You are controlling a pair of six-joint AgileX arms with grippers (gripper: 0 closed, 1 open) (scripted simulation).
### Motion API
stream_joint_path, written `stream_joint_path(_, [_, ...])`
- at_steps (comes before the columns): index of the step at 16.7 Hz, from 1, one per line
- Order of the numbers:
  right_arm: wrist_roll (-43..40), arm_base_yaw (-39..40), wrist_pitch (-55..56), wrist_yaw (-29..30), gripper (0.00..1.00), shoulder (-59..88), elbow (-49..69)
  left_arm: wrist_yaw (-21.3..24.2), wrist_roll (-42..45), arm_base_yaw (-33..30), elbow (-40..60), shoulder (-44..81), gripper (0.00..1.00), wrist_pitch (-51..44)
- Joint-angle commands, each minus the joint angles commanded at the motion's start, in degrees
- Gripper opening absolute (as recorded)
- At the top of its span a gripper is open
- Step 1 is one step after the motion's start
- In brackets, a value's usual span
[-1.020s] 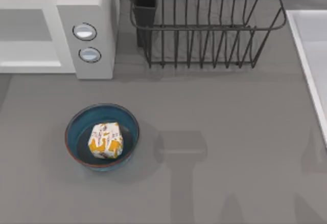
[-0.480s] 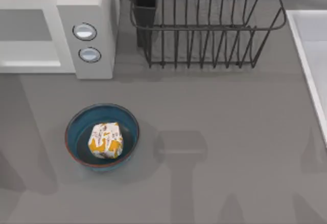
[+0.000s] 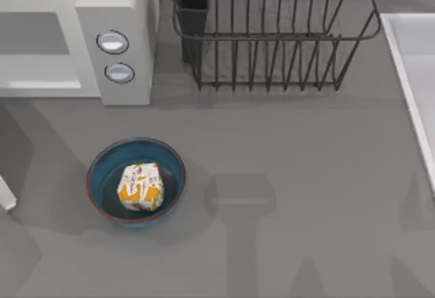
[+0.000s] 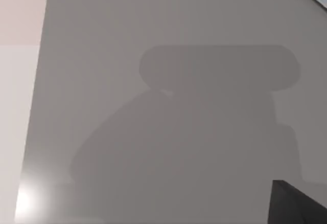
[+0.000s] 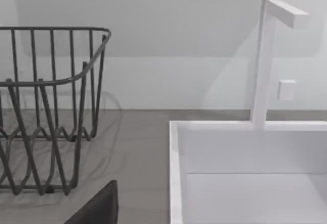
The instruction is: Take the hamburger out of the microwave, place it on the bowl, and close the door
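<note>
hamburger [image 3: 141, 186] sits in bowl [image 3: 136, 181], no clear long axis; microwave [image 3: 75, 36] at table's left; finger state of both grippers: cannot tell.

I'm seeing the microwave [image 3: 75, 36] running off the top view's left edge, its door cut off; left of the bowl [image 3: 102, 169], a white sliver [image 3: 5, 194] is sitting unidentifiable.

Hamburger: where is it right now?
In the top view the hamburger sits inside the bowl, on the table's left side, in front of the microwave.
</note>
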Motion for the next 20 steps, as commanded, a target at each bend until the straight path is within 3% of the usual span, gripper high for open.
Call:
stream_joint_path(6, [0.00, 0.00, 0.00, 0.00, 1.00, 0.00, 0.00, -7.59, -12.70, -13.68, -12.34, -14.20, 0.00, 4.54])
stream_joint_path(14, [0.00, 0.00, 0.00, 0.00, 1.00, 0.00, 0.00, -10.17, -16.13, -17.08, -14.29, -16.39, 0.00, 5.15])
stream_joint_path(20, [0.00, 0.00, 0.00, 0.00, 1.00, 0.00, 0.00, -21.38, -28.87, -35.18, -18.41, -22.96, 0.00, 5.84])
